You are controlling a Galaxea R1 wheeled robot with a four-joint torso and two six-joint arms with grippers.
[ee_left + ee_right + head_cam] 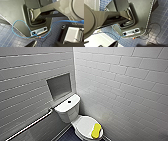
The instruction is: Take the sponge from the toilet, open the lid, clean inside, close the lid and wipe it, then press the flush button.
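- The sponge [96, 130] lies flat on the closed lid [83, 122], close to the lid's front rim and towards its right-wall side.
- Its long axis runs across the lid, roughly square to the line from tank to bowl front. One rounded end points towards the white tiled wall [125, 92] on the right, the other towards the robot.
- The toilet [68, 115] stands in the corner, tank against the left-hand wall and bowl pointing out into the room.
- The flush button [69, 101] sits near the middle of the flat tank cover [65, 107], well apart from the sponge.
- A square niche [60, 85] is set into the wall above the tank, and a grab rail [32, 123] runs along that wall below and beside it.
- The left gripper [45, 45] hangs over the dark blue tiled floor [7, 37], just beside the robot's grey base [11, 13]. A thin blue cable [18, 21] loops over the base ahead of it.
- The right gripper [130, 45] hangs over the same blue tiles, next to the base, with a black cable [156, 25] coiled on the floor to one side and paler tiles [99, 40] to the other.
- Both grippers are open; nothing shows in their grasp.
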